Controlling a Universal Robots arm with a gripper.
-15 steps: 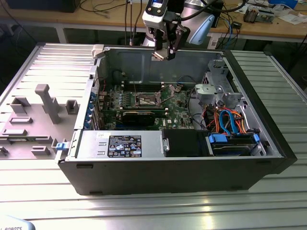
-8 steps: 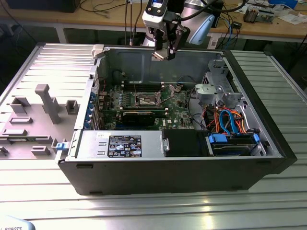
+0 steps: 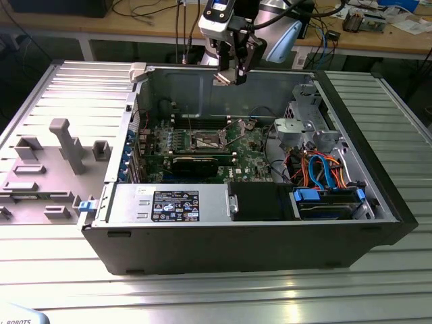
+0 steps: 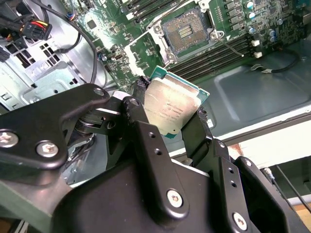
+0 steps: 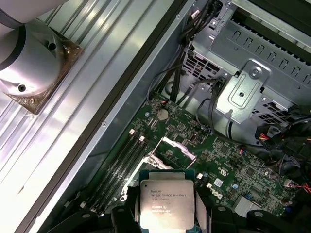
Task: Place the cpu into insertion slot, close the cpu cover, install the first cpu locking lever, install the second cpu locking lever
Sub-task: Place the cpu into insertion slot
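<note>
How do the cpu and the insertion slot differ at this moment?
The cpu is clamped in the pincer, up off the green board; the insertion slot sits on that board, empty. The cpu's top is silvery-grey metal; the slot has a dark centre within a silver rim. Both are square.

The black, angular metal end effector (image 4: 171,104) is showing silver screws (image 4: 175,196) in its plates. The round silver-grey arm (image 3: 273,13) is wearing a pale blue cap (image 3: 287,42).

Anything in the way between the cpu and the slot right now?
Nothing: the gripper holds the cpu in open air above the slot, whose dark centre lies uncovered in the second wrist view.
</note>
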